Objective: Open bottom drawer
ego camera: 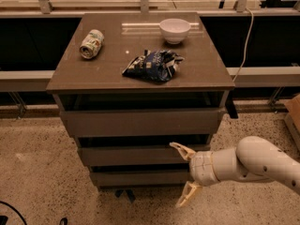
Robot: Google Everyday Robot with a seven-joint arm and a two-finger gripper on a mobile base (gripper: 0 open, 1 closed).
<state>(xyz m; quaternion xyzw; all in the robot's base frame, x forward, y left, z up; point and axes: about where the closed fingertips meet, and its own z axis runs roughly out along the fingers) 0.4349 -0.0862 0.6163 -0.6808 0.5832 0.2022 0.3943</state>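
Observation:
The cabinet has three grey-brown handleless drawers stacked under its top. The bottom drawer (136,177) is the lowest, narrowest front panel, just above the floor, and it looks closed. My gripper (183,173) comes in from the right on a white arm (253,165). It is open, with one cream finger (180,150) up by the middle drawer (136,155) and the other (186,197) below the bottom drawer's level. It sits in front of the right end of the bottom drawer and holds nothing.
On the cabinet top (108,69) lie a tipped can (91,43), a dark blue chip bag (154,65) and a white bowl (175,30). The top drawer (140,122) is the widest front. Speckled floor surrounds the cabinet. A cardboard box edge (293,111) is at the right.

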